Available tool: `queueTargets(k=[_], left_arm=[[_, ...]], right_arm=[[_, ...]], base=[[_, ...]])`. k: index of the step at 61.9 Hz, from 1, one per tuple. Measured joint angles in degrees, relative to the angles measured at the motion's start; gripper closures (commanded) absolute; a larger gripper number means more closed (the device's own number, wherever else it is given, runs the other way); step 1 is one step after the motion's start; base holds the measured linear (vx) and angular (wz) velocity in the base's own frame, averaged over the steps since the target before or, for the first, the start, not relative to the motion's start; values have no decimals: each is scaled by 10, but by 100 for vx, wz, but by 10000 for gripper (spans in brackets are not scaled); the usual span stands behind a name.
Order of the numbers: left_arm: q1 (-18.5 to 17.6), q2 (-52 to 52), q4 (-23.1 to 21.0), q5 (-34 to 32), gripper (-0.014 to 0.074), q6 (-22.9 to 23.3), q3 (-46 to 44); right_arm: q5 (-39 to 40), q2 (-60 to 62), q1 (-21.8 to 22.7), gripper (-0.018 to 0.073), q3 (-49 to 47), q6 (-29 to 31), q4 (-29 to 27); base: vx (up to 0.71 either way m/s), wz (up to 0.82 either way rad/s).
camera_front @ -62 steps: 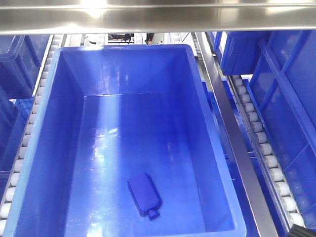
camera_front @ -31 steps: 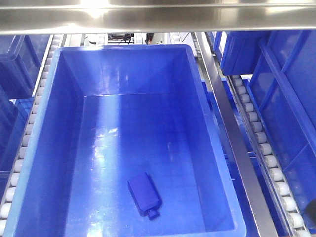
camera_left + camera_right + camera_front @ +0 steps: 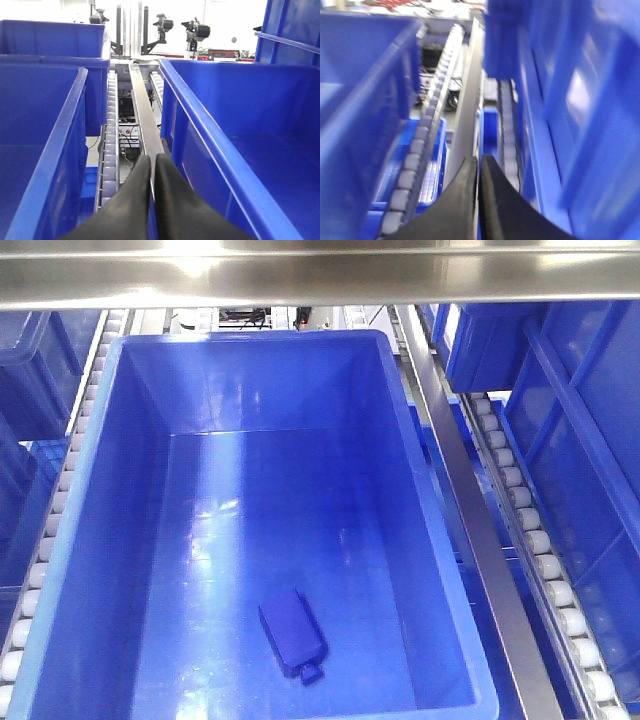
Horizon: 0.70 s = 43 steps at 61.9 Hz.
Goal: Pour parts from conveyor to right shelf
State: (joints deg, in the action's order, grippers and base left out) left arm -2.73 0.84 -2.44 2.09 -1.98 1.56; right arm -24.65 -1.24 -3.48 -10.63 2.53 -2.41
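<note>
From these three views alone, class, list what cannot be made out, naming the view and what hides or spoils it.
- Conveyor, front view: far end hidden by the metal bar.
- Big bin, front view: near wall cut off by the bottom edge.
- Blue block, front view: underside hidden; any markings too small.
- Right wrist view: motion blur smears the roller rail and bins.
- Left gripper and right gripper: closed fingers block the bottom centre.

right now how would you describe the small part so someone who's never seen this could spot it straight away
Start at the silver rack with white roller rails and take the big open blue bin filling the middle of the front view. On its floor, near the front edge and slightly right of centre, lies the part. It is the only loose thing in the bin: a darker blue boxy block with a short stub at its near end.
</note>
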Motion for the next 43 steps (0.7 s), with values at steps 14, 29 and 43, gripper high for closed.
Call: queueTargets(k=[14, 29, 43], left_arm=[[0, 0, 0, 0, 603, 0, 0], [0, 0, 0, 1, 603, 0, 0], [0, 0, 0, 1, 603, 0, 0]], right_arm=[[130, 18, 0, 569, 98, -121, 73], [216, 18, 0, 569, 122, -129, 90], [218, 18, 0, 569, 122, -116, 90]], base=[[0, 0], [0, 0], [0, 0]])
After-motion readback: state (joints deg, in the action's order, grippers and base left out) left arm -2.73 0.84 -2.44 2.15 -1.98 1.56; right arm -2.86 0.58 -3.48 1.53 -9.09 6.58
